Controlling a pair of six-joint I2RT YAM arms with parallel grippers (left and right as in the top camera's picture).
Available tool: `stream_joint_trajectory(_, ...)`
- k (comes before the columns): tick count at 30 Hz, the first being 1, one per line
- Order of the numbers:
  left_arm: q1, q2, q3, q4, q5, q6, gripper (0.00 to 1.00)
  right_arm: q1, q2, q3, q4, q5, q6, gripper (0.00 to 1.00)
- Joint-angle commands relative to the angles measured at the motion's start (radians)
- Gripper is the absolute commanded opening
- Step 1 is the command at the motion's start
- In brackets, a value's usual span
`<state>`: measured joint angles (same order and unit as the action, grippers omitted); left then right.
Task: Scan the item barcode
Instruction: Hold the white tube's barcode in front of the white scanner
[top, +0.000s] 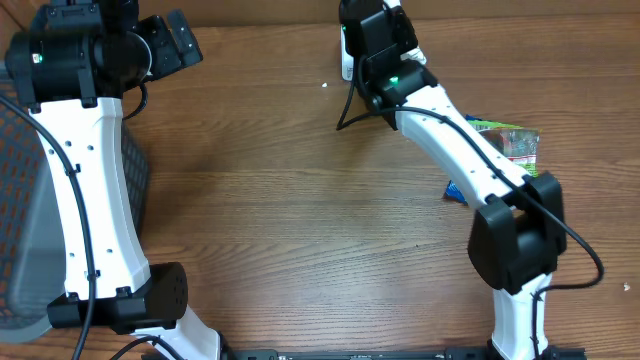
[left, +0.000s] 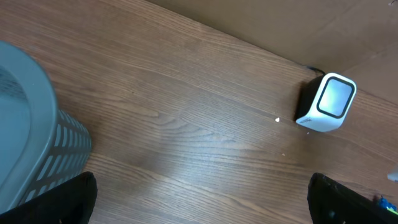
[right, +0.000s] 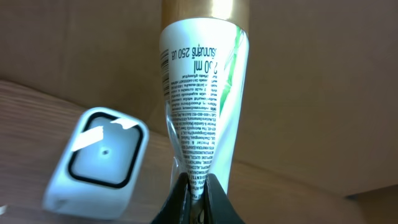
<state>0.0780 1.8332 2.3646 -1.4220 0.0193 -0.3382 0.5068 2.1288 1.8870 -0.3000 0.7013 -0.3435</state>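
Right hand (right: 196, 191) pinched shut on tube (right: 202, 93), held just beside scanner (right: 99, 158). Left hand (left: 205, 202) hung open over bench (left: 186, 124). Presenting step; barcode likely needed turning toward scanner window.

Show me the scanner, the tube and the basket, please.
scanner (left: 329, 99): left wrist view, its lit window.
tube (right: 202, 93): right wrist view, printed white body.
basket (left: 62, 146): left wrist view, slotted wall.
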Motion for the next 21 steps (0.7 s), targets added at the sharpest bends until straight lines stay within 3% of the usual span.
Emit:
stream_joint_trajectory(1,-0.013,-0.002,0.02,0.001,0.0,-0.006,1.0,-0.004,0.032,0.032,0.074,0.133,-0.134,0.04)
stream_joint_trajectory(16,-0.013,-0.002,0.02,0.001,0.0,-0.006,1.0,-0.003,0.179,0.031,0.264,0.158,-0.493,0.04)
stream_joint_trajectory(21,-0.013,-0.002,0.02,0.001,0.0,-0.006,1.0,-0.003,0.224,0.031,0.388,0.154,-0.523,0.04)
